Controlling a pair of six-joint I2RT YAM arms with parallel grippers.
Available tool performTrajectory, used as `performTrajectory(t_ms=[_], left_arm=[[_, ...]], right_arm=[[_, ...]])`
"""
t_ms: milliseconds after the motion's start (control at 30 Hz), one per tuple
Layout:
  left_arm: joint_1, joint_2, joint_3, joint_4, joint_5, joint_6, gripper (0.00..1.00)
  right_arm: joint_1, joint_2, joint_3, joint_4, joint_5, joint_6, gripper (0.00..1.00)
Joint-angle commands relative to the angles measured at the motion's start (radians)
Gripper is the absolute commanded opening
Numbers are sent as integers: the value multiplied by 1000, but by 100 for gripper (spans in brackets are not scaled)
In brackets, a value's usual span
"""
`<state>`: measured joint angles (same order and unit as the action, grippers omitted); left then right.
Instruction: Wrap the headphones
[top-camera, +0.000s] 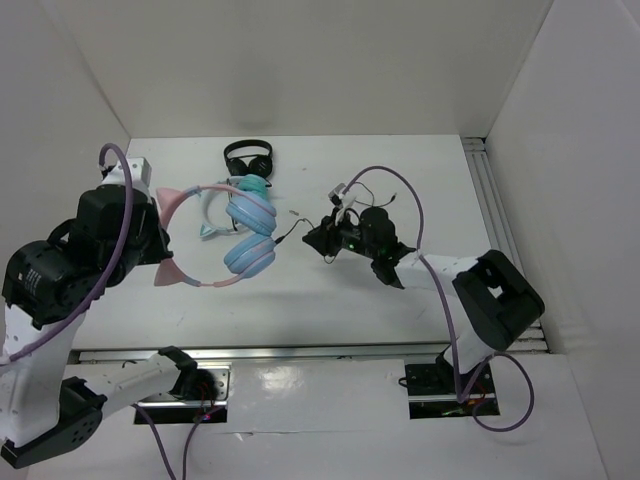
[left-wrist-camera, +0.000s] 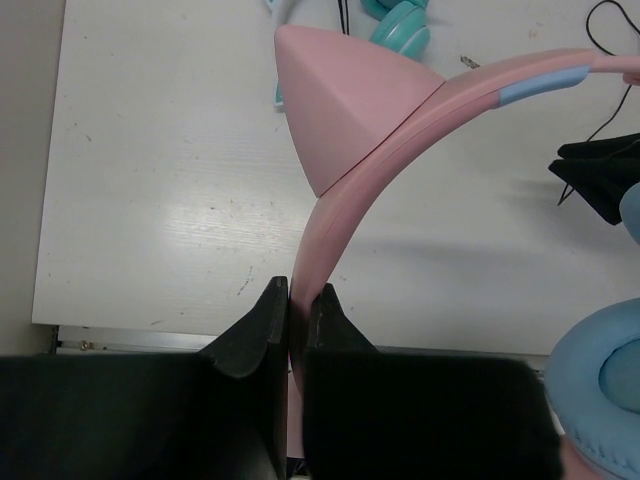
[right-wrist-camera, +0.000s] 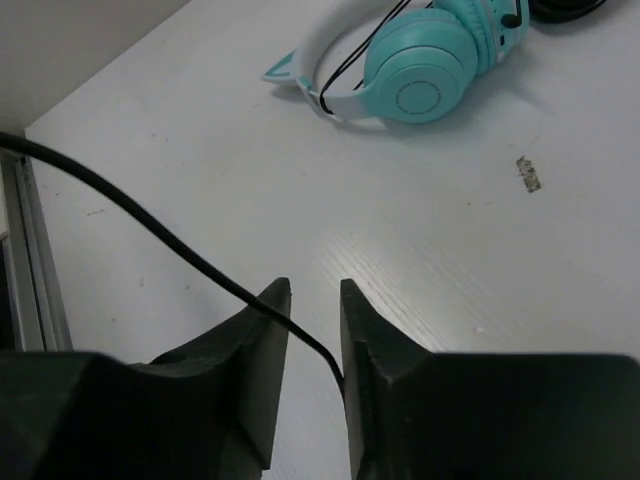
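Note:
The headphones have a pink headband with two pink cat ears and light blue ear cups, and they are held up over the table's left-middle. My left gripper is shut on the headband between the ears. In the left wrist view the band rises from the gripper. The thin black cable runs from the cups to my right gripper. In the right wrist view the cable crosses one fingertip and dips into the narrow gap of the gripper, which is slightly open.
A white-band pair with teal cups lies behind the held pair and also shows in the right wrist view. A small black pair lies at the back. White walls enclose the table, and a metal rail runs along its right edge.

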<state>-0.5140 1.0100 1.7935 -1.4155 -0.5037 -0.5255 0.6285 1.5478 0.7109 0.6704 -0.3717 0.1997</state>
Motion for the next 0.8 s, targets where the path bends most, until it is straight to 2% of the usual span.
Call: performTrajectory(t_ms=[0, 33, 67, 100, 200, 233, 267, 300, 400, 433, 500, 533, 633, 667, 700, 767], left_arm=[[9, -13, 37, 50, 28, -21, 0], [9, -13, 26, 50, 28, -21, 0], [9, -13, 26, 50, 28, -21, 0], [9, -13, 0, 50, 19, -21, 0], [9, -13, -67, 96, 7, -21, 0], [9, -13, -91, 113, -33, -10, 0], [9, -22, -120, 131, -57, -10, 0], [9, -22, -147, 145, -84, -10, 0], [9, 7, -264, 167, -176, -31, 0], [9, 18, -279, 185, -176, -31, 0], [9, 51, -310, 216, -158, -31, 0], [-1, 62, -336, 245, -122, -31, 0], [-32, 117, -384, 303, 5, 57, 0], [-53, 133, -394, 319, 23, 77, 0], [-120, 143, -410, 369, 37, 120, 0], [-199, 163, -425, 398, 104, 153, 0]], right_arm=[[-12, 40, 18, 179, -52, 49, 32], [-12, 40, 7, 233, -52, 61, 28], [-21, 40, -2, 259, -52, 88, 9], [-21, 40, -11, 276, -52, 101, 0], [-32, -32, -33, 241, -7, 92, 0], [-32, -70, -33, 191, 31, 72, 0], [-17, -113, -33, 70, 89, 29, 0], [17, -161, -33, 7, 167, 6, 0], [91, -393, -33, -225, 548, -55, 0], [106, -435, -33, -276, 586, -65, 0], [152, -514, -11, -380, 614, -91, 0], [167, -581, -1, -418, 567, -111, 0], [252, -641, 45, -509, 484, -192, 0], [275, -641, 95, -590, 475, -238, 0], [318, -641, 123, -633, 475, -258, 0], [350, -614, 180, -724, 542, -287, 0]])
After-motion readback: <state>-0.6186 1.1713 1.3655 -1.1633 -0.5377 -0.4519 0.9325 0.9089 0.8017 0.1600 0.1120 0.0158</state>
